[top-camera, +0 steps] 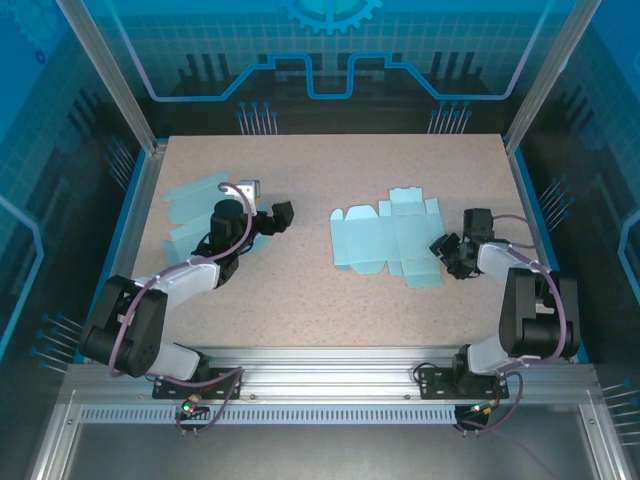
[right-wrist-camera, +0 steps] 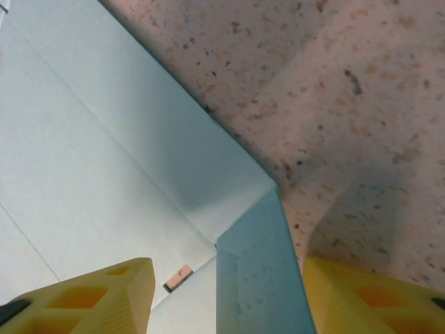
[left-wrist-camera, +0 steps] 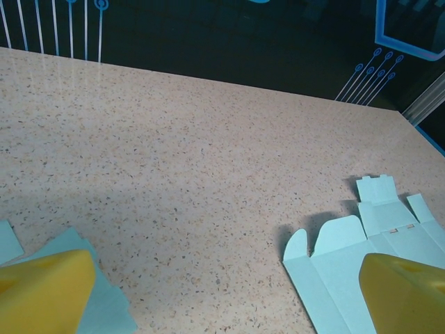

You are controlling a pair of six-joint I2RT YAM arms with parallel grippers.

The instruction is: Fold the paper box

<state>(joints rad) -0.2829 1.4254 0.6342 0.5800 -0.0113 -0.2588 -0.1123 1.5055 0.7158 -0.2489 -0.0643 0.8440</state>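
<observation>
The desk (top-camera: 300, 310) has a speckled, stone-like top in pinkish beige. It is smooth, with a faint sheen toward the far edge where pale lines reflect in it. The paper box (top-camera: 385, 238) is thin pale blue card, matt and scored with fine creases. In the right wrist view its raised flap (right-wrist-camera: 257, 278) looks dull and slightly fibrous. On the left lie more sheets (top-camera: 195, 190) of the same matt blue card. The left fingers (left-wrist-camera: 45, 292) and right fingers (right-wrist-camera: 104, 296) are smooth yellow plastic with a satin finish. The arms (top-camera: 535, 310) have black casings with a low gloss. The near rail (top-camera: 330, 362) is ribbed, silver bare metal. The walls (top-camera: 330, 40) are shiny blue panels.
</observation>
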